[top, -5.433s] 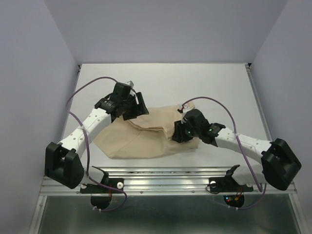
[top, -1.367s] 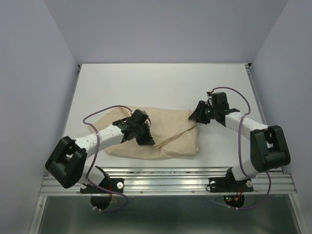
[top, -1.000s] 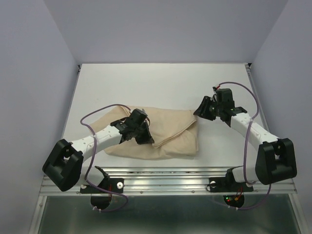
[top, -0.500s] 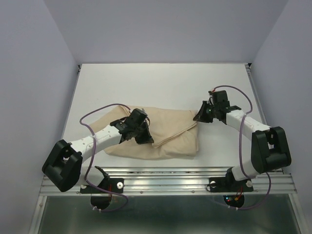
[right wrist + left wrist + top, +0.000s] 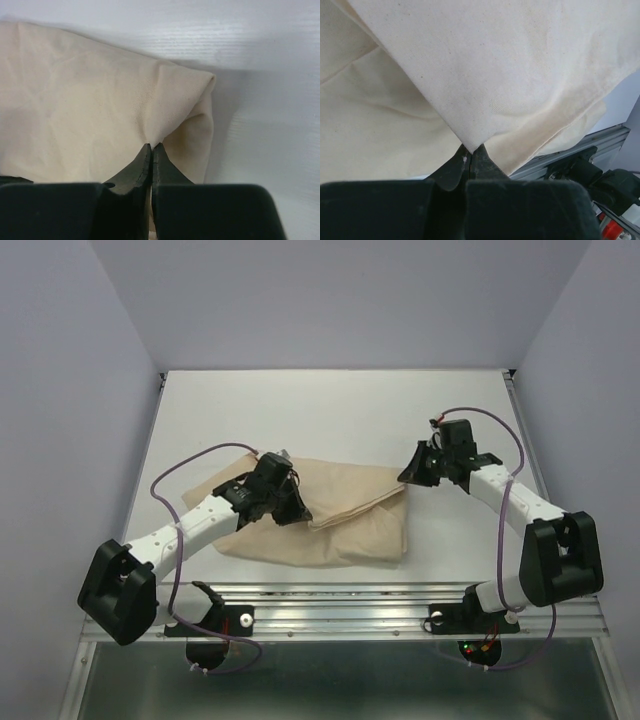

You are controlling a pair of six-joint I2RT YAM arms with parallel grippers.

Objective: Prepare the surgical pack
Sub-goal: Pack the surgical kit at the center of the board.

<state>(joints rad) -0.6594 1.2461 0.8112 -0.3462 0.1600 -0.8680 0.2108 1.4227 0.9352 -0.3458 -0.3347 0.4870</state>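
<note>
Beige cloth lies folded in a heap on the desk. My left fingers are clamped on a pointed corner of the cloth, left of its middle. My right fingers are closed, pinching a fold at the cloth's far right corner.

Cloth lies on the worktop, centred left to right, in the near half. Left tool sits over the cloth's left part, tips on a flap corner. Right tool is at the cloth's far right corner, tips touching the fold there.
</note>
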